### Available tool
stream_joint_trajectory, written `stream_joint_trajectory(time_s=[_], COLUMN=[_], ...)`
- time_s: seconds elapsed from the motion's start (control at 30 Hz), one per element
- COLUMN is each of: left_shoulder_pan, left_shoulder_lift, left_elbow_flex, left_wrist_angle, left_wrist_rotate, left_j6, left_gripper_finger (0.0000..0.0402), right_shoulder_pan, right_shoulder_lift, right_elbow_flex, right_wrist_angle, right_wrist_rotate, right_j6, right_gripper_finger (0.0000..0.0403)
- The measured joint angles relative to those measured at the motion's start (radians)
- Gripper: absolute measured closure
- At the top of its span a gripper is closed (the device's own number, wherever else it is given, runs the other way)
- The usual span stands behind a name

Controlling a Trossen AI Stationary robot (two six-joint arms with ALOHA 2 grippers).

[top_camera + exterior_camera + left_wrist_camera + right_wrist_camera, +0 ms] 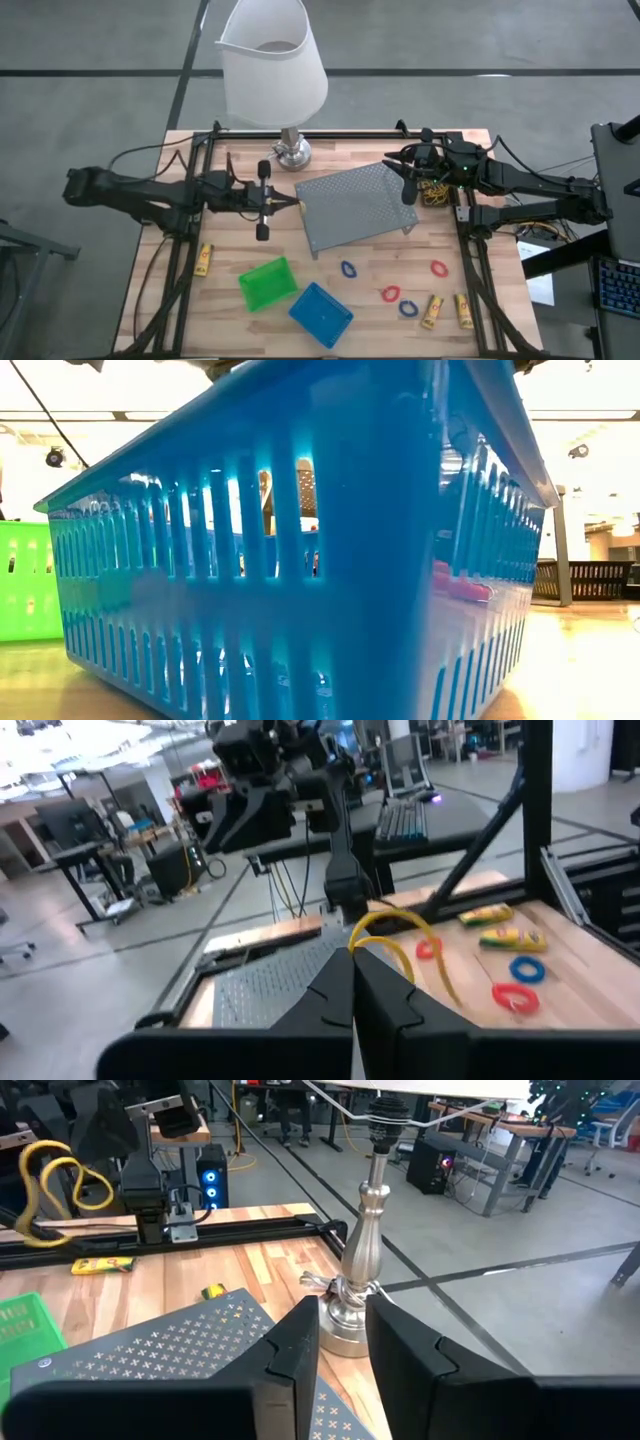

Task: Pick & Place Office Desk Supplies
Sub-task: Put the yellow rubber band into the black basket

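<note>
Blue bin (300, 550) fills the low view, so close that little else shows; the green bin (267, 283) stands just beside it. Neither appears to hold much yet, though a pink shape shows faintly through the blue wall.

Left gripper (352, 952) has its fingers pressed together, pinching a yellow rubber band (400, 942) that loops out ahead of the tips. It hangs at the near edge of the mesh tray (355, 205), with the bins well off to its side.

Right gripper (342, 1335) hovers over the tray's far right corner near the box of yellow bands, fingers slightly apart with nothing between them. More bands (436, 192) lie close by it.

Loops (347, 269) and sticks (432, 311) lie loose on the table, one stick (203, 259) apart, so by my reckoning most sorting remains.
</note>
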Motion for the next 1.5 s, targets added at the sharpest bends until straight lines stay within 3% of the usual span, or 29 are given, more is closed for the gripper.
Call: stream_joint_trajectory(time_s=[0.27, 0.37, 0.5, 0.57, 0.73, 0.8, 1.03, 1.5], left_shoulder_pan=[0.000, 0.000, 0.000, 0.000, 0.001, 0.001, 0.002, 0.006], left_shoulder_lift=[0.136, 0.188, 0.242, 0.263, 0.297, 0.299, 0.300, 0.300], left_elbow_flex=[0.000, 0.009, 0.023, 0.033, 0.057, 0.056, 0.056, 0.056], left_wrist_angle=[0.118, 0.160, 0.251, 0.262, 0.268, 0.261, 0.260, 0.258], left_wrist_rotate=[0.000, 0.000, 0.000, 0.000, 0.000, 0.000, 0.000, -0.001], left_j6=[0.030, 0.108, 0.178, 0.179, 0.210, 0.222, 0.222, 0.222], left_gripper_finger=[0.0400, 0.0400, 0.0400, 0.0400, 0.0400, 0.0400, 0.0400, 0.0400], right_shoulder_pan=[0.000, 0.000, -0.001, 0.000, 0.006, 0.013, 0.016, 0.022], right_shoulder_lift=[0.003, 0.017, 0.046, 0.065, 0.133, 0.164, 0.229, 0.322], right_elbow_flex=[0.000, 0.000, 0.000, 0.000, 0.000, 0.000, 0.000, 0.000], right_wrist_angle=[0.003, 0.010, 0.080, 0.080, 0.075, 0.100, 0.190, 0.243], right_wrist_rotate=[0.000, 0.000, -0.003, -0.071, -0.416, -0.501, -0.514, -0.517], right_j6=[0.013, 0.072, 0.026, 0.044, 0.081, 0.079, 0.071, 0.084], right_gripper_finger=[0.0321, 0.0326, 0.0333, 0.0336, 0.0341, 0.0338, 0.0302, 0.0185])
